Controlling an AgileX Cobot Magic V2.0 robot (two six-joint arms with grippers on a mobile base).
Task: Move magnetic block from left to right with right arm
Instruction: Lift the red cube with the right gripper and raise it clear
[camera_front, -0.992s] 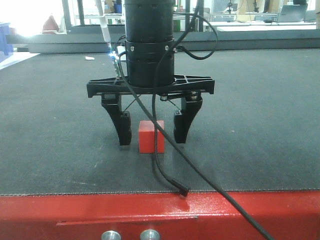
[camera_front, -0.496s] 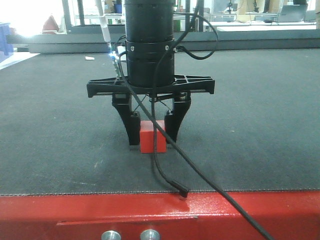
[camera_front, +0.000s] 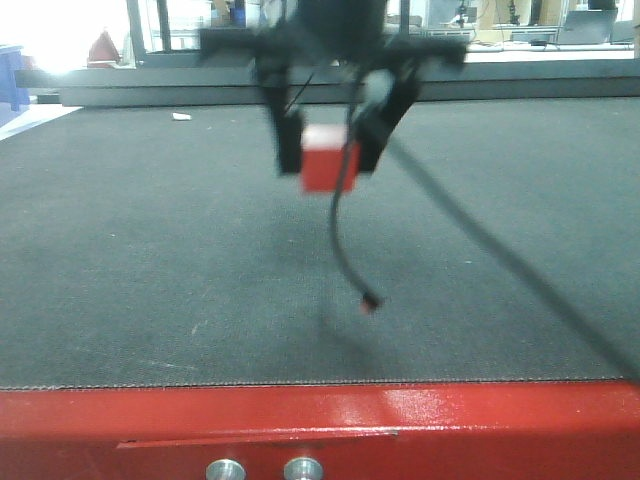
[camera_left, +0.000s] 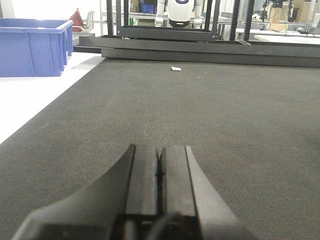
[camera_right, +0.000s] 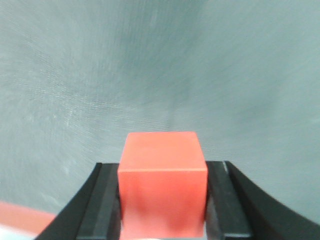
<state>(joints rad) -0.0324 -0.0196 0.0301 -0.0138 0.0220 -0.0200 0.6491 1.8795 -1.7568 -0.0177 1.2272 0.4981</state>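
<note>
The magnetic block (camera_front: 322, 158), a small red-orange cube, hangs in the air above the dark mat, blurred by motion in the front view. My right gripper (camera_front: 326, 155) is shut on it, one black finger on each side. In the right wrist view the magnetic block (camera_right: 163, 180) fills the gap between the two black fingers (camera_right: 102, 200), with the grey mat far below. My left gripper (camera_left: 159, 165) rests low over the mat in the left wrist view, its two pads pressed together with nothing between them.
A loose black cable (camera_front: 345, 250) dangles from the right arm toward the mat. The glossy red table rim (camera_front: 320, 420) runs along the front edge. A blue bin (camera_left: 32, 45) stands off the mat at the far left. A small white scrap (camera_left: 176, 68) lies far back.
The right gripper closed its fingers on the block, then lifted it well clear of the mat and shifted slightly right. The dangling cable end rose with it.
</note>
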